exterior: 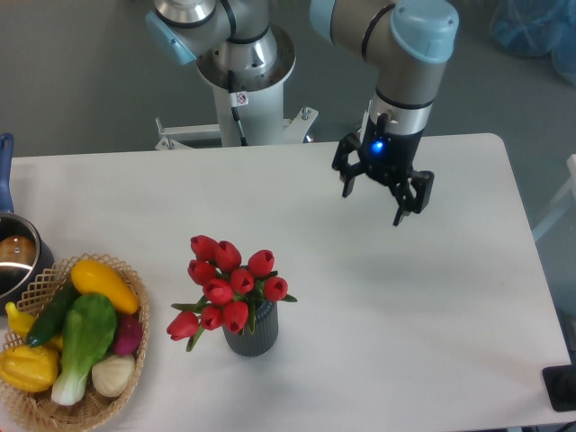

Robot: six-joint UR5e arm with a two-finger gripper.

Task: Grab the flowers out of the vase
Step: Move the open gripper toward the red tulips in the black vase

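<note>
The flowers (227, 283), a bunch of red tulip buds with green leaves, stand upright in the vase (251, 333), a short dark grey ribbed cylinder near the table's front centre. My gripper (374, 202) hangs above the table to the upper right of the flowers, well apart from them. Its two black fingers are spread open and hold nothing.
A wicker basket (115, 396) with yellow, green and purple vegetables sits at the front left corner. A metal pot (18, 256) with a blue handle is at the left edge. The robot base (243, 72) stands behind the white table (432, 315).
</note>
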